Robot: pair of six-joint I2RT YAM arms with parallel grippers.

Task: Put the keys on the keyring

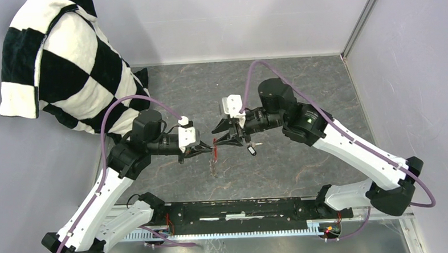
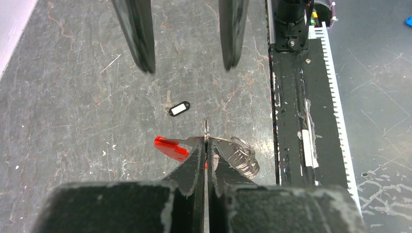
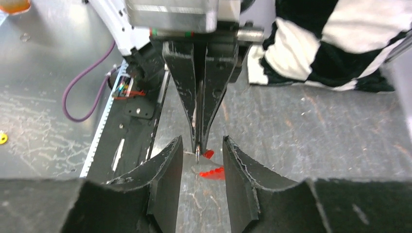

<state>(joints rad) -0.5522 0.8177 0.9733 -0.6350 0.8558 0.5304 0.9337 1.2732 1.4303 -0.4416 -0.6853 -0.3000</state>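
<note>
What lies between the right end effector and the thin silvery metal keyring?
Bare gap in left wrist view; the black-headed key lies lower, on the table.

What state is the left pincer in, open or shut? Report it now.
Shut. The left pincer has its tips pressed together, pinching the keyring by its thin ring.

The top camera sits high behind both arms point(image 1: 108, 197) and looks down on the whole table point(image 1: 303, 168). Each wrist camera rides close behind its own fingers point(image 3: 163, 179), looking along them. The two face each other, and all three see the keyring point(image 2: 241, 156).
</note>
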